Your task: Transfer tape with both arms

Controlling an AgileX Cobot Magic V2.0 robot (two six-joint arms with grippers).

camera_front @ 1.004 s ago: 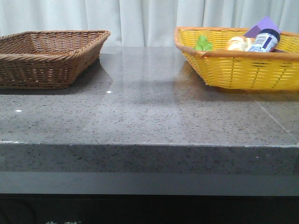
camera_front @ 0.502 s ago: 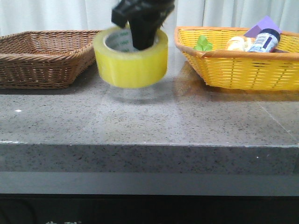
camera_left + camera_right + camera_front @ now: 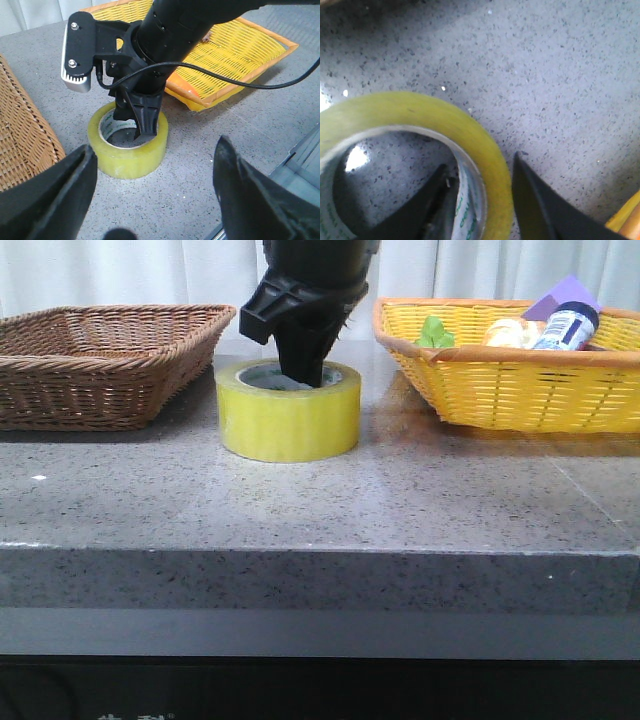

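While the glossy yellow tape [image 3: 289,412] rests mid-frame on speckled stone [image 3: 320,500], the right gripper [image 3: 303,368] clamps its wall; the left gripper [image 3: 155,195] gapes.

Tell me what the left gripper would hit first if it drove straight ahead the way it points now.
Probably the tape: it sits on the table between and beyond the open left gripper fingers, with the right gripper straddling its wall. Depth is unclear, so it might hit the tabletop just short of the roll.

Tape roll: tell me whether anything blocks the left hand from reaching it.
Nothing lies on the counter between the open left hand and the tape. Only the right hand is in the way: it straddles the roll's wall.
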